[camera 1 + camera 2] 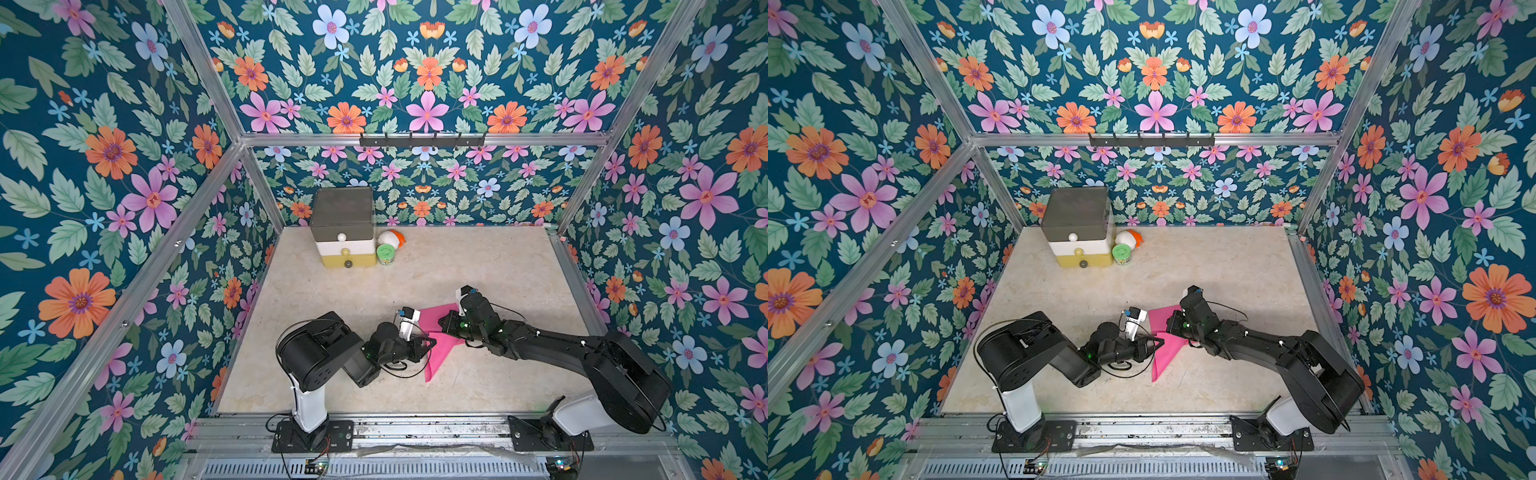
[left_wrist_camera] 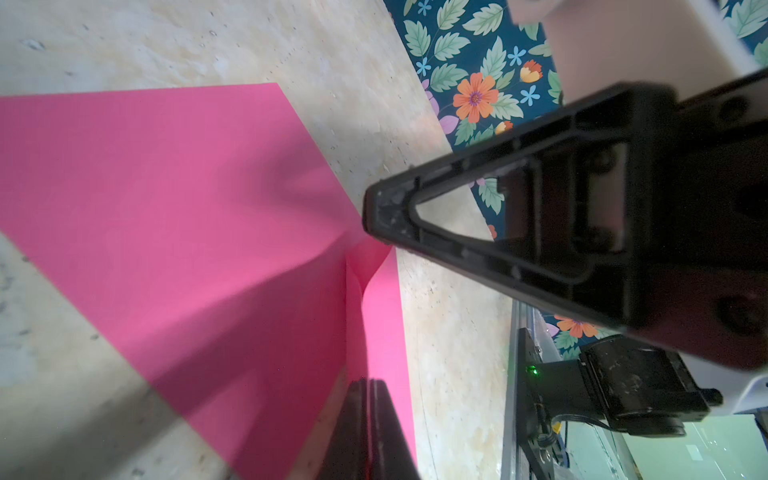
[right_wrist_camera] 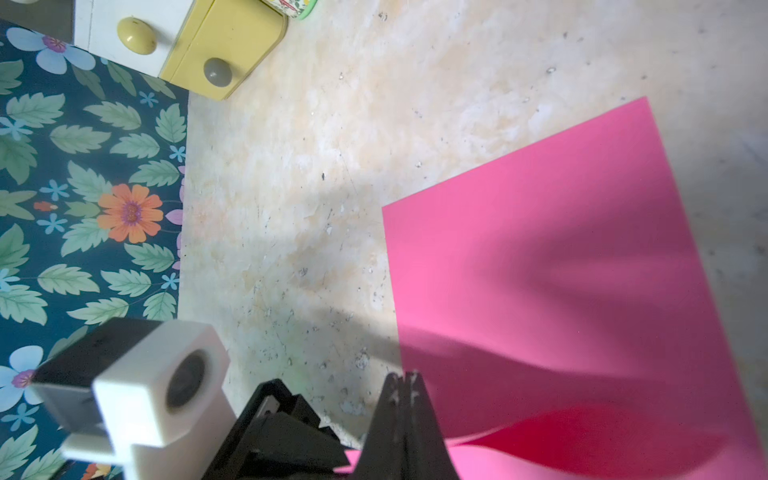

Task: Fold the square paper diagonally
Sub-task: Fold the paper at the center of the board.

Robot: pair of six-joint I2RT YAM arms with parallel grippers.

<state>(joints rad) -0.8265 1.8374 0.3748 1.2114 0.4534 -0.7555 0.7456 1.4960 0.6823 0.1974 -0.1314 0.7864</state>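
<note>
**A:** What do we make of the sheet?

**B:** We see the pink paper (image 1: 439,354), thin and matte, lying just off the table's centre toward 5 o'clock. It's partly doubled over into a pointed shape, with one flap bowing up in a soft curl.

**A:** And the grippers?

**B:** The left gripper (image 1: 432,342) reaches in from 9 o'clock. Its black jaws are pressed together, and the raised flap runs in between them. The right gripper (image 1: 444,323), coming from 3 o'clock, is pinched tight on the paper, which puckers at its tip.

**A:** What about the surface and the room?

**B:** We have a beige, marble-mottled table (image 1: 478,257), scuffed and speckled. At 11 o'clock stands a rounded drawer box (image 1: 343,232) in grey, white and yellow tiers with ball knobs. A green-lidded tin (image 1: 385,252) sits just beside it. Teal floral wallpaper (image 1: 428,75) covers the walls inside an aluminium frame (image 1: 291,139).
</note>
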